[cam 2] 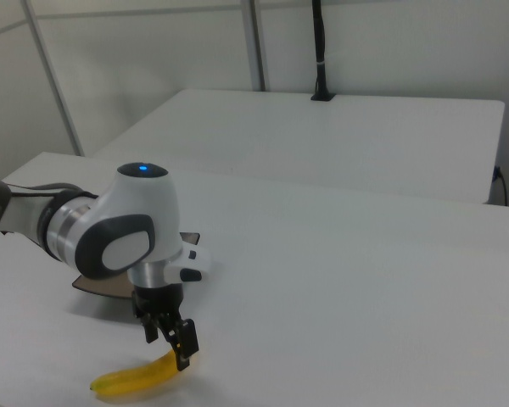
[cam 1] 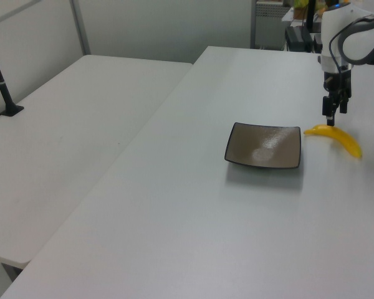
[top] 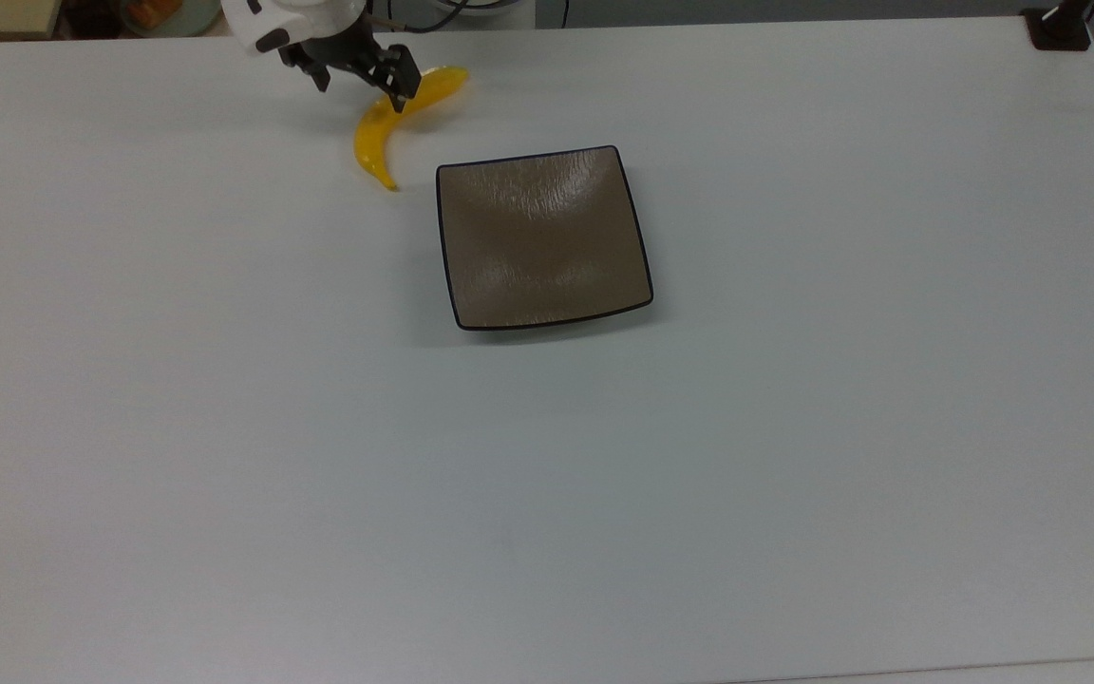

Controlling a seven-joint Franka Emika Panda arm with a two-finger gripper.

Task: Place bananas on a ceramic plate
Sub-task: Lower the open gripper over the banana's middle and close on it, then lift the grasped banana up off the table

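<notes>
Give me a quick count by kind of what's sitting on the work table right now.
Banana: 1
Plate: 1
Total: 2

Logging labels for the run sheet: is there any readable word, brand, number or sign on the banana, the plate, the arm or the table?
None: no text is readable anywhere.
The banana, plate and table bear no print.
The gripper and the arm's white shell show no legible marking, just a blue light in the right view.
</notes>
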